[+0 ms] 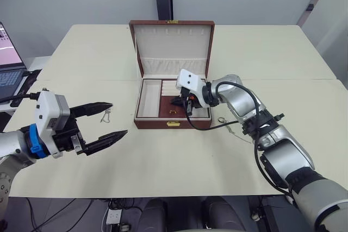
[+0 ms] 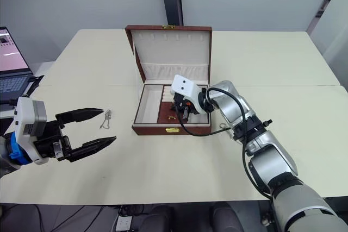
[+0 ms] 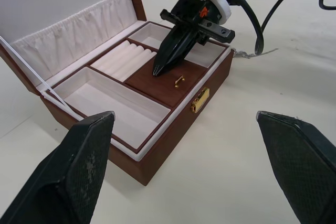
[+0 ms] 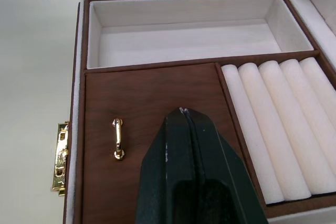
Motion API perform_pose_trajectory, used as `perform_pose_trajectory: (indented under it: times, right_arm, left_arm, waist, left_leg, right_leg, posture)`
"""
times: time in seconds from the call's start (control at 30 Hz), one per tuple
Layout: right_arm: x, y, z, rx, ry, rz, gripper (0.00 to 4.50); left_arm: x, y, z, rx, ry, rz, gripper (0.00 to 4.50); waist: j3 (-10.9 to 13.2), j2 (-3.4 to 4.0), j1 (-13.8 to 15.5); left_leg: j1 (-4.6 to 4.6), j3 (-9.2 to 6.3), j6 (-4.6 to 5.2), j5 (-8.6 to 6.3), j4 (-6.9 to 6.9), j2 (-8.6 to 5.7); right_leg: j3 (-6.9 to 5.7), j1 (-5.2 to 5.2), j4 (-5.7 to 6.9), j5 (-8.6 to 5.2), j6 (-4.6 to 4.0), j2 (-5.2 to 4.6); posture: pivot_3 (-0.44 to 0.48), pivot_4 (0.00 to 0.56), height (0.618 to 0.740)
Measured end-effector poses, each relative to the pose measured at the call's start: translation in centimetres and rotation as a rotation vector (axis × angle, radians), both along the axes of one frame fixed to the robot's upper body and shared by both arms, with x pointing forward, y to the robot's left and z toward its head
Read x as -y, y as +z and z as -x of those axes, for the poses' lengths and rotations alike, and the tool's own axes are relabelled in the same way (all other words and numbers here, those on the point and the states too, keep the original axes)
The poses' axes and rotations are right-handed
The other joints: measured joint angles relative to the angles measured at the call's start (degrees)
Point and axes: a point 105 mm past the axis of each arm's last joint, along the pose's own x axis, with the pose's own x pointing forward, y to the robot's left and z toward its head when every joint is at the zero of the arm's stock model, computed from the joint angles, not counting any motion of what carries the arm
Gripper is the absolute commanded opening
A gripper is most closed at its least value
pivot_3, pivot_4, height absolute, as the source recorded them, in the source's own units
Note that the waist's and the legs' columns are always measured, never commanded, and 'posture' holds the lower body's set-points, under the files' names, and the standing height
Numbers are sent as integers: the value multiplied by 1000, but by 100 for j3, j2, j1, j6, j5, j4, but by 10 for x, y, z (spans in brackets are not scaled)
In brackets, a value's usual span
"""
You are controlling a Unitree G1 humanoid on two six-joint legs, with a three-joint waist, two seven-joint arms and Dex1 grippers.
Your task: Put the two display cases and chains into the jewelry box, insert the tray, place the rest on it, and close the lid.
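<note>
- Left gripper [image 1: 112, 119] hovers over the pale table [image 1: 179, 156], black fingers spread wide, empty.
- A thin silver chain [image 2: 106, 118] lies just beyond it.
- Jewelry box [image 1: 173, 123]: wood-grain, tray [image 4: 152, 106] seated inside, cream compartments bare.
- Right gripper [image 3: 157, 70], fingers pressed together, points at the tray's wooden panel beside its gold pull [image 4: 118, 138].
- Lid [image 1: 172, 44] stands upright behind.

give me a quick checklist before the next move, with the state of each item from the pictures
1. Tray seated in the jewelry box: ok.
2. Lid open and upright: ok.
3. Right gripper shut, tips over the tray's wooden panel beside the gold pull: ok, empty.
4. Left gripper open and empty over the table: ok.
5. Chain left of the box lies on the table: not ok. Another chain lies to its right: not ok.
6. Display cases under the tray: cannot tell.
</note>
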Motion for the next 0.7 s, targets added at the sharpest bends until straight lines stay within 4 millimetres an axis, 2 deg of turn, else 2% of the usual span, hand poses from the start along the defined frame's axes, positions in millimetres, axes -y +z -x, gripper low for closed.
perform_pose_trajectory:
  times: [0.17,0.23,0.33,0.43,0.57,0.7]
  right_arm:
    - [7,9,6,33,9,-38,52]
    - [22,20,12,107,15,-61,52]
    - [54,34,16,207,-19,-85,52]
    - [80,37,25,256,-55,-109,52]
    - [135,34,35,298,-174,-124,52]
    - [182,22,49,321,-289,-86,52]
  left_arm:
    - [-9,-3,-5,4,72,43,4500]
    - [-23,-8,-11,11,158,74,4500]
    - [-48,-17,-17,7,289,107,4500]
    - [-69,-23,-19,27,393,116,4500]
    - [-103,-36,-18,46,555,125,4500]
    - [-122,-48,-11,53,647,105,4500]
  waist:
    - [1,1,9]
    - [1,1,31]
    - [1,-1,56]
    - [0,-2,78]
    - [1,-5,100]
    - [-2,-9,104]
  left_leg:
    - [-7,-4,0,0,0,-2]
    - [-10,-6,0,0,0,-4]
    - [-9,-6,1,-1,1,-4]
    - [-7,-9,1,-1,-1,-3]
    - [-8,-7,1,-1,0,-5]
    - [-6,-8,1,-1,-1,-3]
  right_leg:
    - [0,-2,-3,0,0,-4]
    - [-1,-2,-7,0,0,-6]
    - [0,0,-7,0,0,-7]
    - [2,2,-8,0,0,-7]
    - [5,5,-10,0,0,-8]
    - [9,9,-12,0,0,-8]
  posture:
    - [0,150,740]
    - [0,150,740]
    - [0,150,740]
    - [0,150,740]
    - [0,150,740]
    - [0,150,740]
